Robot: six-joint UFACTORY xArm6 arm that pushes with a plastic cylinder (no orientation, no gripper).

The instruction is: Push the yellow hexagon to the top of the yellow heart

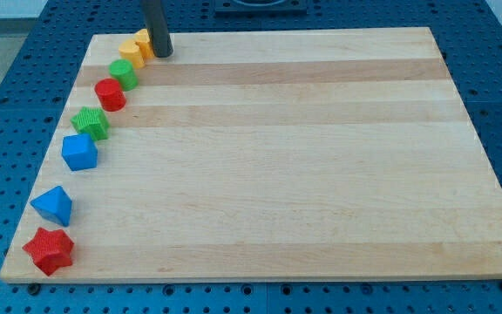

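Two yellow blocks lie together at the board's top left corner. One yellow block (132, 51) is lower and to the left. The other yellow block (145, 38) sits just above and to its right, partly hidden by the rod. I cannot tell which is the hexagon and which is the heart. My tip (163, 54) rests on the board right against the right side of the upper yellow block.
A line of blocks runs down the left edge of the wooden board (321, 174): a green block (125, 73), a red cylinder (110, 94), a green star (90, 123), a blue cube (79, 153), a blue triangle (53, 207) and a red star (49, 251).
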